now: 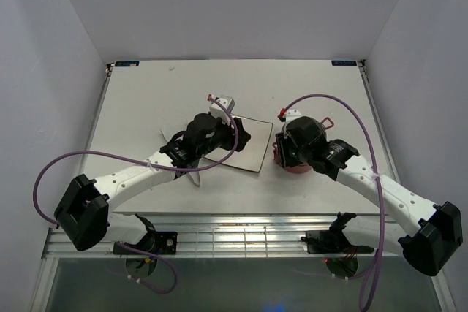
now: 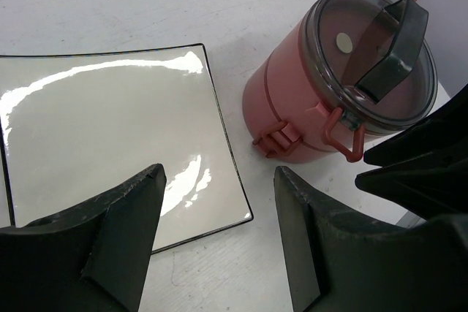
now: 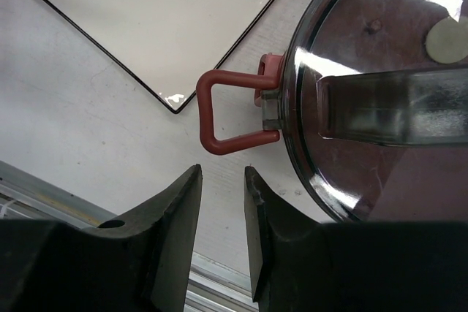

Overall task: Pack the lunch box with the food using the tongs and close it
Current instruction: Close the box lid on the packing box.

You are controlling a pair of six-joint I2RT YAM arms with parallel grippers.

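Observation:
The lunch box (image 2: pixel 344 78) stands stacked and closed to the right of the square plate, dusty red with a smoky clear top lid and dark handle. Its red wire clip (image 3: pixel 223 111) sticks out sideways from the lid rim (image 3: pixel 380 100). My right gripper (image 3: pixel 222 171) hovers just short of that clip, open by a narrow gap with nothing in it; from above it is over the box (image 1: pixel 281 153). My left gripper (image 2: pixel 219 172) hangs open and empty over the plate's middle. A silvery tip under the left arm looks like the tongs (image 1: pixel 193 176). No food is in view.
The square white plate (image 2: pixel 95 122) with a thin black rim lies bare between the arms (image 1: pixel 252 153). A metal rail (image 3: pixel 212 283) runs along the table's near edge just behind my right fingers. Both arms crowd the table's middle.

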